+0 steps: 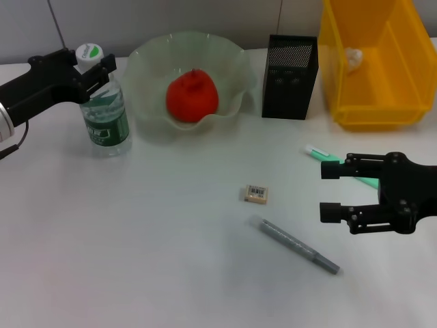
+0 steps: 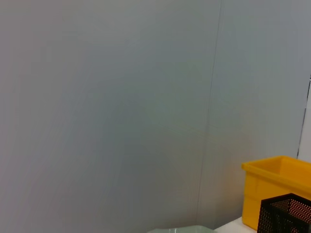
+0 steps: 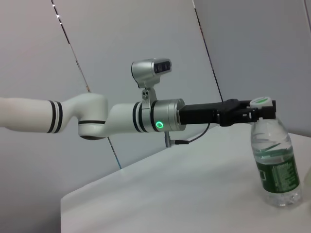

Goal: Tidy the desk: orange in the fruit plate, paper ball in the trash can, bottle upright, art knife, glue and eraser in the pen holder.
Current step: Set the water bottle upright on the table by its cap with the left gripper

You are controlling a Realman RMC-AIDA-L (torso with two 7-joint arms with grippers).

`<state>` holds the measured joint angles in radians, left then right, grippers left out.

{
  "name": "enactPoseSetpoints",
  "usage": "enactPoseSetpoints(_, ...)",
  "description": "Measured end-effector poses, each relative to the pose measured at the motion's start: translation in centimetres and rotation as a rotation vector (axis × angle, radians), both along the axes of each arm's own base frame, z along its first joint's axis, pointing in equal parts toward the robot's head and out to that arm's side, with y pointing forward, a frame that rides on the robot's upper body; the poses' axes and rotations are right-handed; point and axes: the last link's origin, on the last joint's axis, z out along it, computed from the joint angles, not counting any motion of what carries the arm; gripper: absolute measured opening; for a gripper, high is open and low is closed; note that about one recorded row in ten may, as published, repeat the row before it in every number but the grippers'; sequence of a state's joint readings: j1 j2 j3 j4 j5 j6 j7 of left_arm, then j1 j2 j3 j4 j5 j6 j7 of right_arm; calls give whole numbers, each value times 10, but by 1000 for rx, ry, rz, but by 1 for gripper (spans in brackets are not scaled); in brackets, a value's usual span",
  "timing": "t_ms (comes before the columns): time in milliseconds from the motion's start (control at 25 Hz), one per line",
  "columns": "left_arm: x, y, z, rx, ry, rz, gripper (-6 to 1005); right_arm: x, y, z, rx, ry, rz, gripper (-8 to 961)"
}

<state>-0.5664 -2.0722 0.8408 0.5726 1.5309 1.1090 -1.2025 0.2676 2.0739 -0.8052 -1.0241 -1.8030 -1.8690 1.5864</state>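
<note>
Standing upright near the table's (image 1: 136, 273) left rear corner, the bottle (image 1: 104, 113) has the left gripper (image 1: 95, 72) around its neck just under the white cap; whether the fingers actually press the neck cannot be told. The right wrist view shows the same bottle (image 3: 275, 158) on its base with that gripper (image 3: 252, 114) level at the cap. Just right of the bottle the orange (image 1: 192, 96) sits in the fruit plate (image 1: 147, 68). Further right stands the pen holder (image 1: 289, 76), then the trash can (image 1: 372, 65) with the paper ball (image 1: 352, 58) inside. The eraser (image 1: 256, 194) lies at mid-table, a grey pen-shaped stick (image 1: 298, 246) in front of it. The right gripper (image 1: 333, 191) hovers open above a green stick (image 1: 326, 157).
</note>
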Motion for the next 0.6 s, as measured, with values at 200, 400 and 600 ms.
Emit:
enactPoseSetpoints(200, -1, -1, -2, 17, -11, -6, 539, -1, 1, -2, -5, 6, 2, 790)
enactPoseSetpoints(400, -1, -1, -4, 19, -9, -7, 542, 0, 1, -2, -5, 4, -2, 789)
enactPoseSetpoints(600, -2, 0, -4, 18, -15, 4, 545, 1, 1, -3, -9, 4, -6, 789)
